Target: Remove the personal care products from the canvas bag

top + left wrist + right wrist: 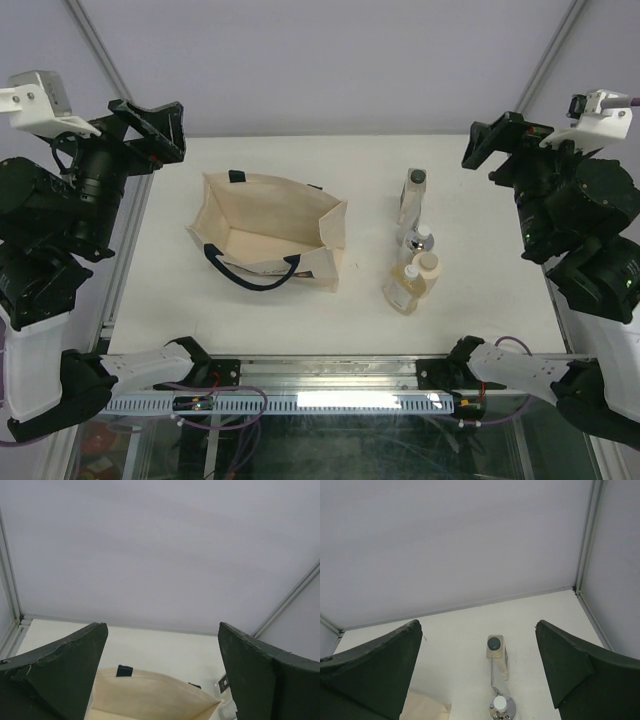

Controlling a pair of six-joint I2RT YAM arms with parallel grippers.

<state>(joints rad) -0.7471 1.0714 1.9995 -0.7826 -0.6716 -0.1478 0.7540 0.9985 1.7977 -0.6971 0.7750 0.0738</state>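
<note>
The beige canvas bag [268, 232] lies open on the table's left half, its navy handle [250, 272] at the front; its top edge shows in the left wrist view [150, 692]. Four bottles stand in a row right of it: the clear rectangular dark-capped one [413, 192] [497, 652], the silver-topped one [419, 240] [502, 707], the cream cylindrical one [428, 267] and the amber-liquid one [404, 286]. My left gripper [150, 128] is open, raised beyond the table's left edge. My right gripper [497, 143] is open, raised over the table's back right corner. Both are empty.
The white table [500, 290] ends in a metal rail [330, 400] at the front. Grey walls and frame posts [545, 60] close the back. A corner of the bag shows in the right wrist view [425, 710].
</note>
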